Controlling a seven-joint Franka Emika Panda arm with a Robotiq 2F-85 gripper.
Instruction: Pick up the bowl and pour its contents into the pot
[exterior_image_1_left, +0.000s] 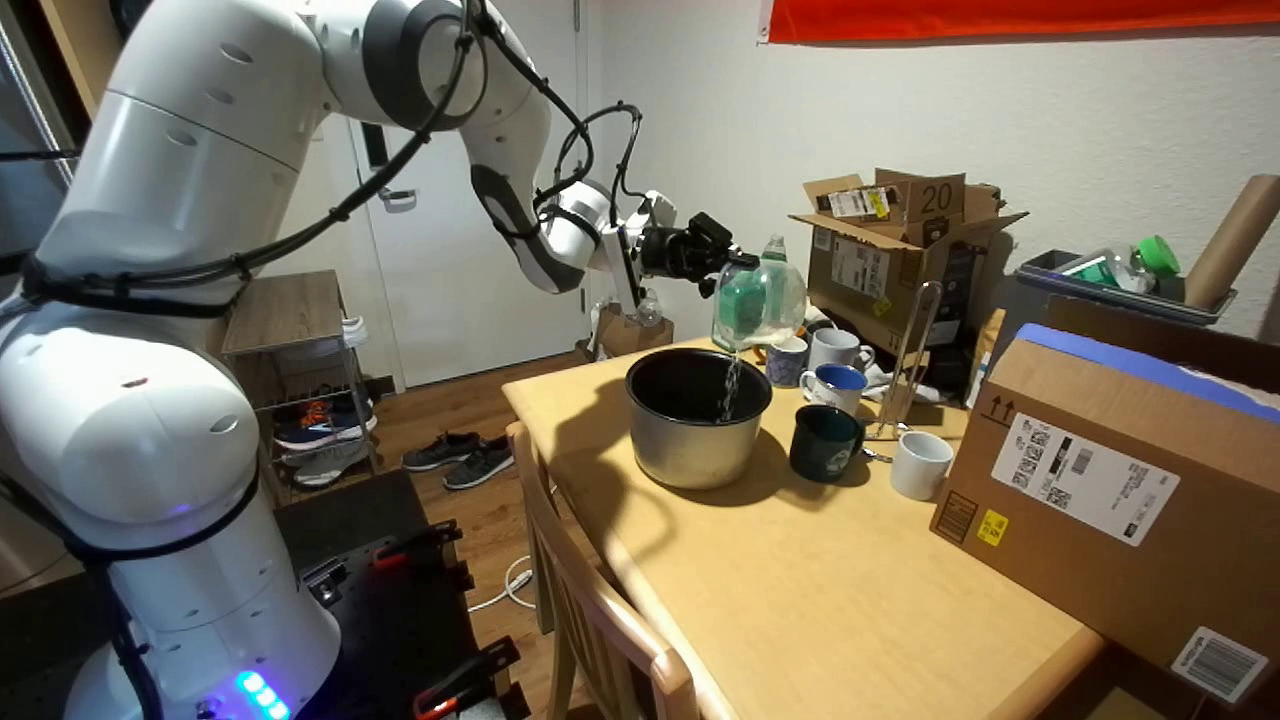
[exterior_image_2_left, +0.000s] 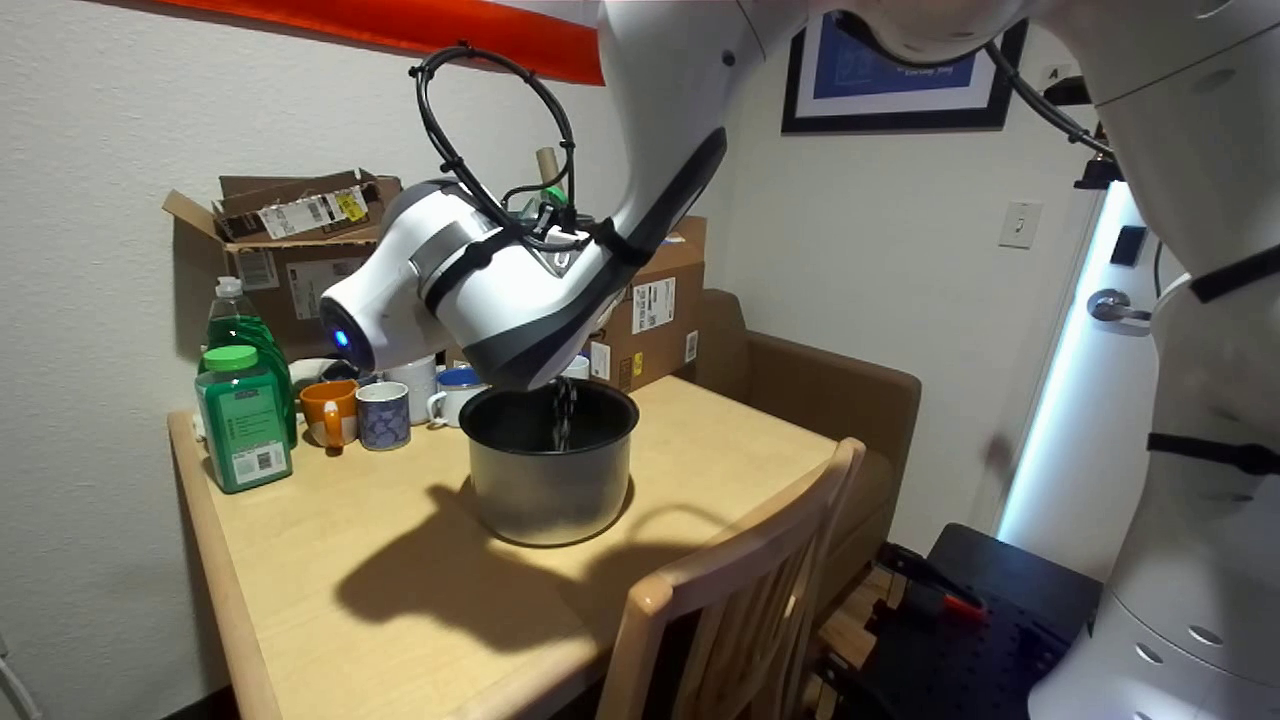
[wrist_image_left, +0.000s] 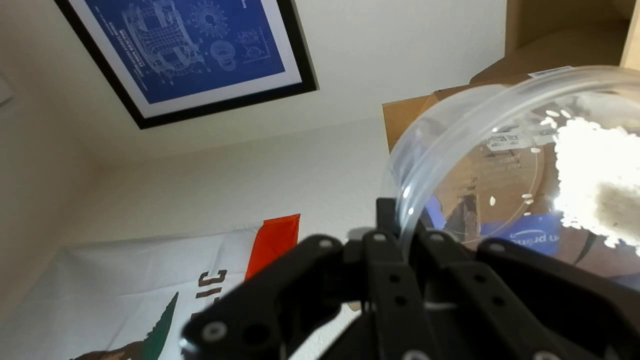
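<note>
gripper (wrist_image_left: 404, 227) pinching tilted clear bowl (exterior_image_1_left: 785, 300), grains (exterior_image_1_left: 731, 385) falling into pot (exterior_image_1_left: 695, 450) on pale wooden table (exterior_image_1_left: 800, 580), white wall (exterior_image_1_left: 690, 110) behind

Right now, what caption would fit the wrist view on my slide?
Gripper closed on the rim of a clear bowl, with white grains inside.

The number "20" marks brown cardboard (exterior_image_1_left: 915, 211) in an exterior view; a large carton (exterior_image_1_left: 1130, 585) nearer the camera bears two upward arrows (exterior_image_1_left: 998, 407) and a white label (exterior_image_1_left: 1085, 478) printed with square codes. In an exterior view, a small pale sign (exterior_image_2_left: 1054, 74) reads "A," and a green-capped bottle (exterior_image_2_left: 243, 420) carries a barcode (exterior_image_2_left: 260, 459). From the wrist, "prime" appears on a blue strip (wrist_image_left: 522, 236) and "IC," turned sideways, on a white flag (wrist_image_left: 135, 280). Fine print on the framed poster (wrist_image_left: 200, 47) is unreadable.
</note>
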